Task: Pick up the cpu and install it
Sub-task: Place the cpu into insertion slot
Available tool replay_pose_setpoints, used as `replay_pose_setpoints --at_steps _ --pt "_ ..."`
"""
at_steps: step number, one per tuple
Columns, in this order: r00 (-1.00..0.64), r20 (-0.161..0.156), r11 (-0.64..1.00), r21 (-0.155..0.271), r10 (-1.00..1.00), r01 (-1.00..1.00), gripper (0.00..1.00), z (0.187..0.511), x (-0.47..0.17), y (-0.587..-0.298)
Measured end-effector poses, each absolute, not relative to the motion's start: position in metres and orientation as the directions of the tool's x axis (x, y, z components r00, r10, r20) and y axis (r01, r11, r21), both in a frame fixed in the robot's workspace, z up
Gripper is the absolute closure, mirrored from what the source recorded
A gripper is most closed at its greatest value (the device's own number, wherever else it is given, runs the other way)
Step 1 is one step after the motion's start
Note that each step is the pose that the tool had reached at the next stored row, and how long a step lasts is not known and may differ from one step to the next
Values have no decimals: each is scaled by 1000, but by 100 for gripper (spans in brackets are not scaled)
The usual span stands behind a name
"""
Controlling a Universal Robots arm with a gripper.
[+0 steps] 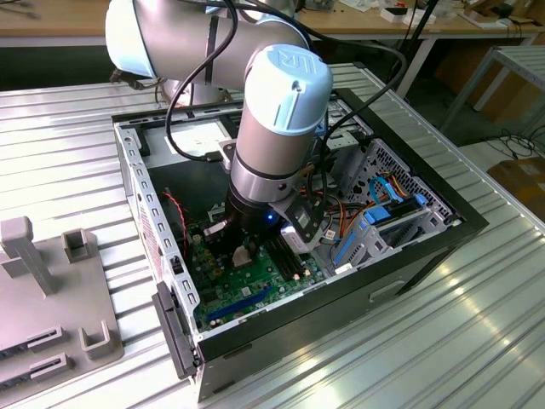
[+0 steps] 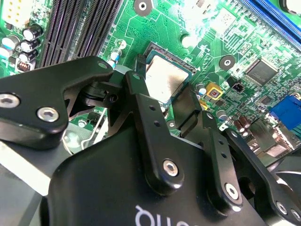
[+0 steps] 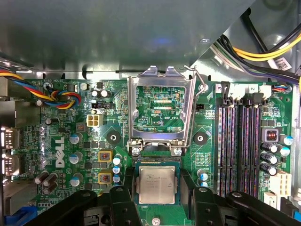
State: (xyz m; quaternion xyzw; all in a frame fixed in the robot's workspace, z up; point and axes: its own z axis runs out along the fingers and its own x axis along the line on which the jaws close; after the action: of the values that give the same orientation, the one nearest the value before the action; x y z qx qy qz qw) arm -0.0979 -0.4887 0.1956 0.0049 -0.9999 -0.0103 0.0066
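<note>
Placement step: cpu (image 3: pixel 156 183) lies in socket (image 3: pixel 157 161), retention frame (image 3: pixel 132 108) open; gripper (image 2: pixel 162 94) straddles cpu, clamped or released cannot tell. Any withdrawal calls for straight lift.

A ribbed metal tabletop (image 1: pixel 477 341) gleams before a wooden workbench (image 1: pixel 51 21).

1. pc case (image 1: pixel 132 183) lies open on the table (image 1: pixel 443 341); fixture block (image 1: pixel 51 290) on the table, off the case at the exterior view's left.
2. motherboard (image 1: pixel 247 290) on the case floor; drive bay (image 1: pixel 383 226) in the case at the exterior view's right.
3. arm (image 1: pixel 272 128) reaches down into the case, gripper (image 2: pixel 163 89) over the board.
4. cpu (image 3: pixel 156 183) within the socket (image 3: pixel 157 162) frame, under the gripper; load plate (image 3: pixel 160 74) hinged up just beside the socket.
5. ram slots (image 3: pixel 237 146) on 1 side of the socket, cable bundle (image 3: pixel 51 96) well apart on the opposite side.
</note>
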Motion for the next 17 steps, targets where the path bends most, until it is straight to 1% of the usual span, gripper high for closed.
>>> replay_pose_setpoints --at_steps 17 --pt "-1000 13 1000 21 -17 -17 53 194 -98 -489"
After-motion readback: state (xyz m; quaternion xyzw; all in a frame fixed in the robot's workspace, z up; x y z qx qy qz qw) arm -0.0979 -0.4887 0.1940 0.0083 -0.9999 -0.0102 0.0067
